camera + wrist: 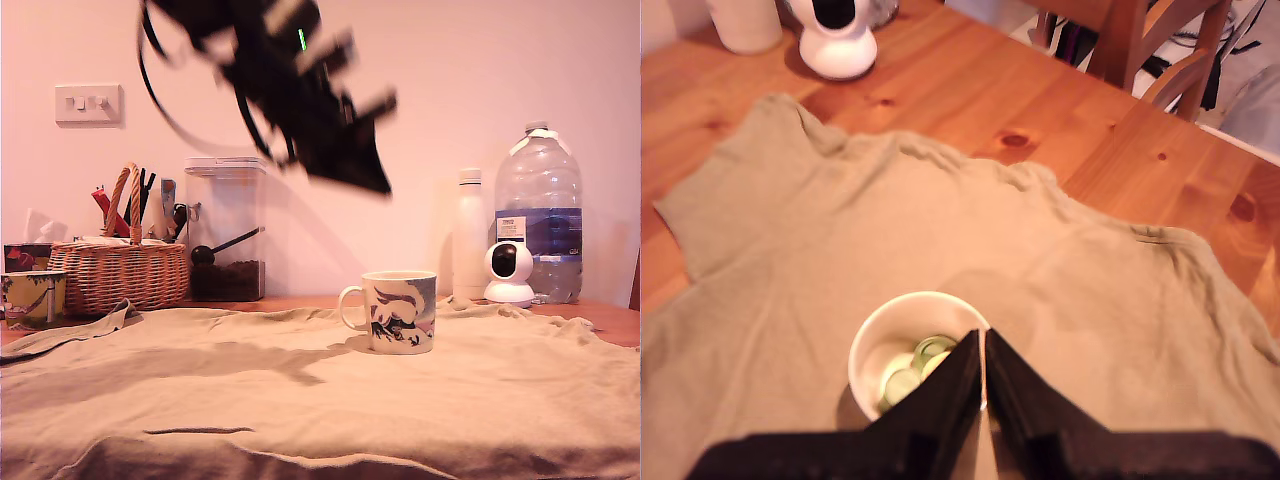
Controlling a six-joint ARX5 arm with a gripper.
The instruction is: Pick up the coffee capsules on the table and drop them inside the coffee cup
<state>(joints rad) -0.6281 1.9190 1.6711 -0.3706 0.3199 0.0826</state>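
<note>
The white coffee cup [400,312] with its dark illustration stands upright on the tan cloth [300,400] covering the wooden table [605,322]. From the wrist view I look down into the cup [872,345], where pale green coffee capsules [931,350] lie on the bottom, one of them paler [902,383]. My gripper [982,342] hangs above the cup's rim with its black fingers pressed together and nothing between them. In the exterior view the gripper [372,178] is a dark blur high above the cup.
A wicker basket [120,272], a yellowish patterned mug [30,298] and a clear canister [225,230] stand at the exterior view's left. A white bottle [468,235], a small white camera [508,272] and a large water bottle [540,210] stand at its right. A wooden chair [1160,50] is beyond the table.
</note>
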